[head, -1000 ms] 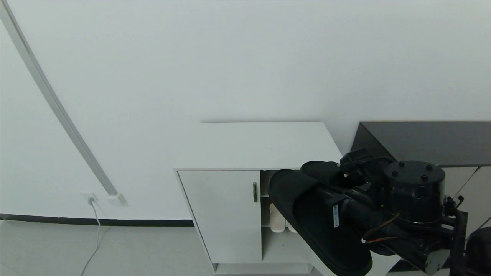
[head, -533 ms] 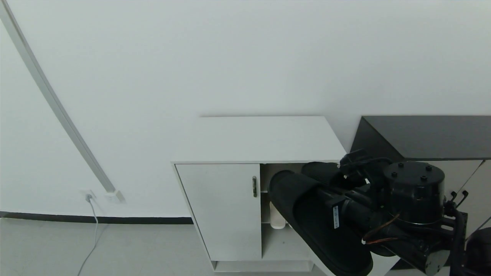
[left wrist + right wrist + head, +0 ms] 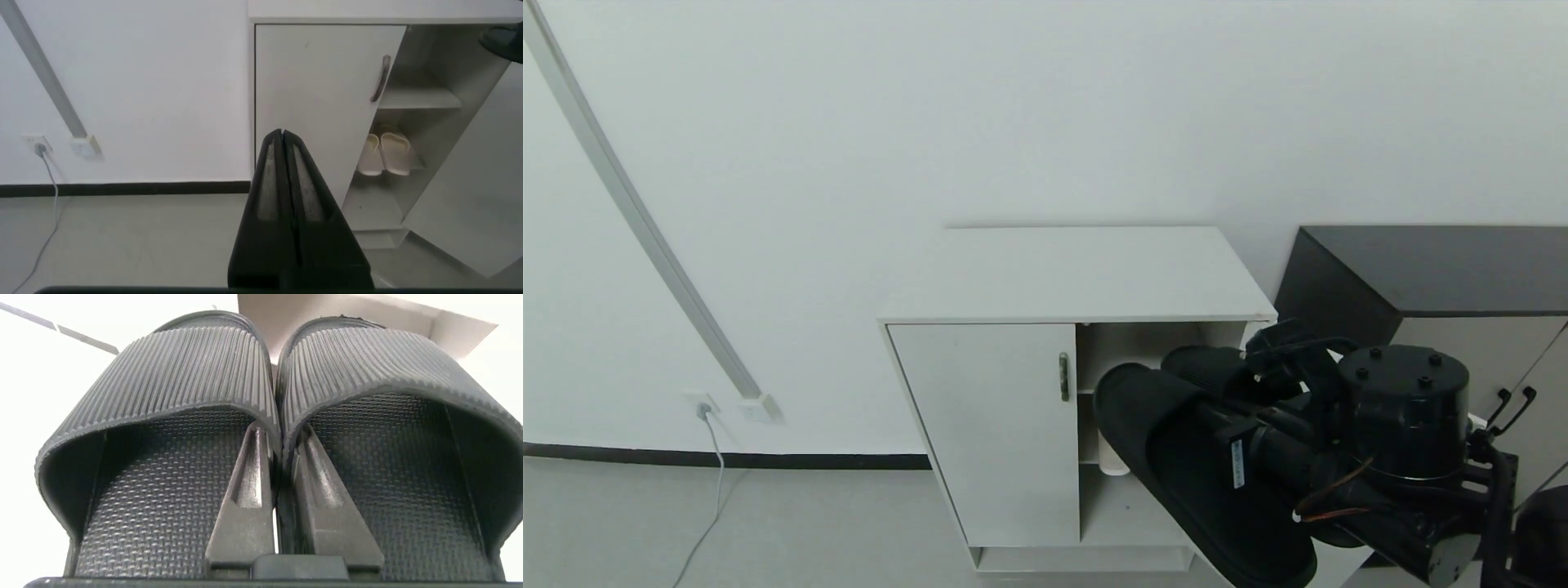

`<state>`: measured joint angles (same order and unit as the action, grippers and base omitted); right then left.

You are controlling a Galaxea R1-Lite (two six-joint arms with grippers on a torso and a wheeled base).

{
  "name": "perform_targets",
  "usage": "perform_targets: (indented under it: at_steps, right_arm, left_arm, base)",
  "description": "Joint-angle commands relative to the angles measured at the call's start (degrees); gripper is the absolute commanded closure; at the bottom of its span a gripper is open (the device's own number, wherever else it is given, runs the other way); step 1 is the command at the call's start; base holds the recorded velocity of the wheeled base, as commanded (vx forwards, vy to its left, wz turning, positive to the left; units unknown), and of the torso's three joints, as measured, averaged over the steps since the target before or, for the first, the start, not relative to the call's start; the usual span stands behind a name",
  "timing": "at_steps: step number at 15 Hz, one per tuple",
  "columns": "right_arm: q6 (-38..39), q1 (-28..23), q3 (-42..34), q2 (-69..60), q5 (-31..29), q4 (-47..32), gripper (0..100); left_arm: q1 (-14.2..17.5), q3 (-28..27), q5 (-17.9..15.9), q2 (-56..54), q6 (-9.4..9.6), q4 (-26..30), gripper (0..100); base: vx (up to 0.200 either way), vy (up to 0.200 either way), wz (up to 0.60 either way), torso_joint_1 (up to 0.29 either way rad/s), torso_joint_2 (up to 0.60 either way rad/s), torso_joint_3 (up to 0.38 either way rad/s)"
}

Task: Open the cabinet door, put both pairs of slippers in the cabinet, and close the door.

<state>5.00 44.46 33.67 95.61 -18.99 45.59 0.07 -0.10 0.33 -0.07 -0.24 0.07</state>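
Head view: right gripper (image 3: 278, 457) clamps black slippers (image 3: 1176, 457), seemingly just outside cabinet (image 3: 1078, 273) open bay; left gripper (image 3: 283, 140) pinched together.

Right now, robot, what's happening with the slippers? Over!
Right gripper shut on black slippers, in front of cabinet. Left gripper shut, empty. White slippers inside already; cabinet's right side open, nothing seen blocking.

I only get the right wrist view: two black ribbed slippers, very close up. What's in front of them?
Observer: A white cabinet; its right half stands open, and the black slippers hang before that opening in the right hand.
Visitor: Anything inside already?
Observer: Yes, a pale pair of slippers lies on a shelf.
Visitor: And the other hand?
Observer: The left hand is shut and holds nothing, facing the cabinet.
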Motion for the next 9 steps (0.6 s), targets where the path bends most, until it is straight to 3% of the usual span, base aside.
perform_targets:
  at_steps: [1, 9]
  right_arm:
    - [0.0, 0.1, -0.2, 0.1, 0.0, 0.0, 100]
    - [0.0, 0.5, -0.5, 0.0, 0.1, 0.0, 100]
  left_arm:
    - [0.0, 0.0, 0.0, 0.1, -0.02, -0.1, 100]
    - [0.0, 0.0, 0.1, 0.1, -0.02, 0.0, 100]
  base:
    - [0.0, 0.0, 0.0, -0.222, 0.52, 0.29]
    - [0.0, 0.0, 0.0, -0.226, 0.54, 0.318]
